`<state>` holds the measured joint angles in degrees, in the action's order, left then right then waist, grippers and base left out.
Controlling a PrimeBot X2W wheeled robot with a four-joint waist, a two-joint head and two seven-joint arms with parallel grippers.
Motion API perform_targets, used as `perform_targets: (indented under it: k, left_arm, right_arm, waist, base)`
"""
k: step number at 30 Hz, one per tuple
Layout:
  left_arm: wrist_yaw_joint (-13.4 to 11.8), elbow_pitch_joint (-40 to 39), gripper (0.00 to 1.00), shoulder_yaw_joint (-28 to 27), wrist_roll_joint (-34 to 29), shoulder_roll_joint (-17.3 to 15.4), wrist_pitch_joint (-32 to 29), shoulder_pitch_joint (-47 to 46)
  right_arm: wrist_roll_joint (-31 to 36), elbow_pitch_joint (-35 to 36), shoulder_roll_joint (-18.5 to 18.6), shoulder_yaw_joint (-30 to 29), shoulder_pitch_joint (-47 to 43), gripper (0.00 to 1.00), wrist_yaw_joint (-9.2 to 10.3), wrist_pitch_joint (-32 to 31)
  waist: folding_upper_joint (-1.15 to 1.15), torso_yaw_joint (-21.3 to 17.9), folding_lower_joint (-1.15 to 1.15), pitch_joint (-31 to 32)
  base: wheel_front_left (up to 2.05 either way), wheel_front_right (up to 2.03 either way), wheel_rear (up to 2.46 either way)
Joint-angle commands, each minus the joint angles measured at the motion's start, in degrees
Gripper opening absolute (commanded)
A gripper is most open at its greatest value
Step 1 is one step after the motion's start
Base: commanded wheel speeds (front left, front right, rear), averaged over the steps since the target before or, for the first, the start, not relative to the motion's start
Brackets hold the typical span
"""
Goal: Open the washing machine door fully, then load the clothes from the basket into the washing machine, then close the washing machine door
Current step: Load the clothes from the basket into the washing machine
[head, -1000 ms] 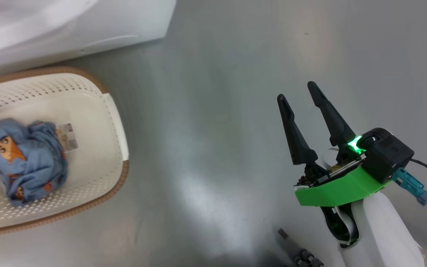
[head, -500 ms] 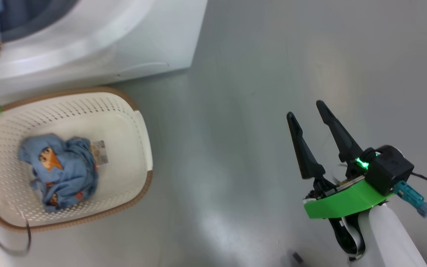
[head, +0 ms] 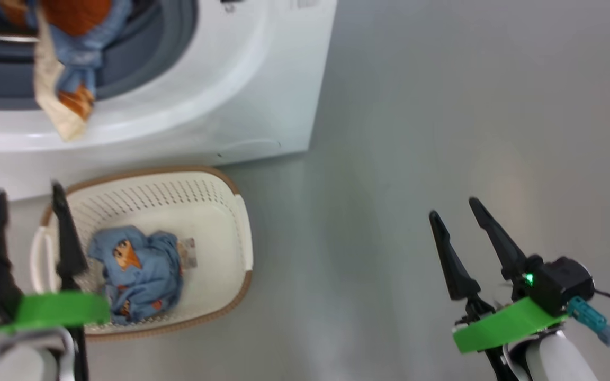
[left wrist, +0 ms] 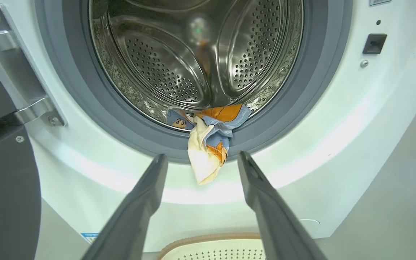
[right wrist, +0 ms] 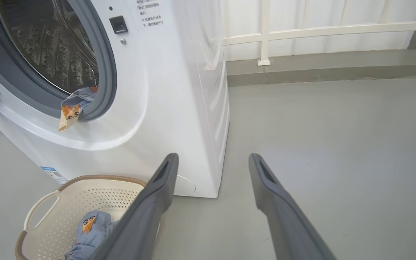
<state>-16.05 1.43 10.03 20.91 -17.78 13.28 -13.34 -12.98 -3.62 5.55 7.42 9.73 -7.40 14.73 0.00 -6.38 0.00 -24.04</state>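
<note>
The washing machine (head: 262,79) stands with its door (left wrist: 2,187) swung open to the left. One of the clothes (left wrist: 208,144), blue with cream and orange patches, hangs out of the steel drum (left wrist: 164,65) over the grey gasket. A second blue garment (head: 141,270) lies in the cream basket (head: 231,211) on the floor in front of the machine. My left gripper (head: 29,194) is open and empty above the basket's left end, pointing at the hanging garment. Over bare floor to the right, my right gripper (head: 455,210) is open and empty.
Grey floor (head: 442,106) stretches to the right of the machine. A white railing (right wrist: 302,32) and a low kerb run along the back. The door hinge (left wrist: 20,108) juts out at the left of the opening. The basket (right wrist: 49,202) sits close against the machine's front.
The head camera has tilted up and to the left, so the machine's opening, the hanging garment and my left gripper have come into the picture. Both grippers stay open.
</note>
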Motion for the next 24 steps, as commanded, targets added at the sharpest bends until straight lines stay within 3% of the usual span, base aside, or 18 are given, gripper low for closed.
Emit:
perform_targets:
  k: [1,12,24]
  left_arm:
    - [-0.63,-1.69,1.0,-1.84,-0.15,-1.46,0.38,0.83]
    - [-0.99,-1.73,1.0,0.77,1.41,0.98,0.17,10.33]
    - [-0.71,-0.77,1.0,2.5,2.12,1.74,-0.06,12.99]
  right_arm:
    - [0.88,1.04,0.3,1.04,-1.33,1.0,-0.09,0.27]
    - [1.88,0.59,0.63,-0.29,-5.88,1.0,-0.09,0.13]
    - [2.44,1.88,-0.03,-0.77,-8.12,1.0,-0.09,-1.2]
  waist:
    - [0.0,2.42,0.0,4.06]
    - [0.0,3.74,0.0,11.45]
    - [0.0,4.28,0.0,14.14]
  base:
    - [0.0,0.0,0.0]
    - [0.0,0.0,0.0]
    - [0.0,0.0,0.0]
